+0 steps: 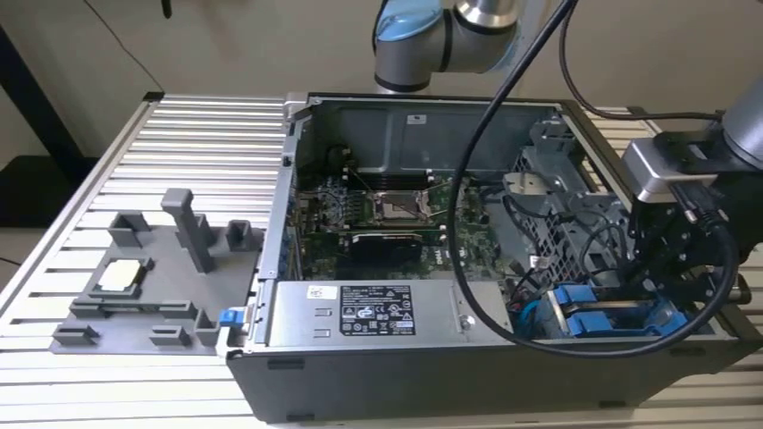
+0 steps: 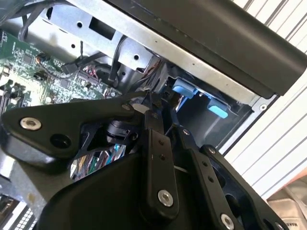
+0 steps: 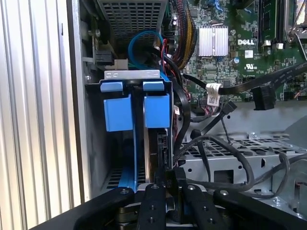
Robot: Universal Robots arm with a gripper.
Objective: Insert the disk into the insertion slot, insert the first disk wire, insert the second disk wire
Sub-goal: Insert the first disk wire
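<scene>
Gripper [image 3: 170, 178] is down in the case, fingers pinched tight on a black disk wire [image 3: 163, 148] at the blue-framed disk [image 3: 156, 111], which sits in the grey insertion slot [image 3: 91, 143].

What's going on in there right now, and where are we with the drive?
The Universal Robots arm's black tool sits low in a corner of the open dark computer case, right at the edge of the blue-framed disk drive. The drive stands seated in the grey sheet-metal drive bay. A bundle of black cables runs beside it. Whether any wire is plugged into the drive can't be told.
</scene>
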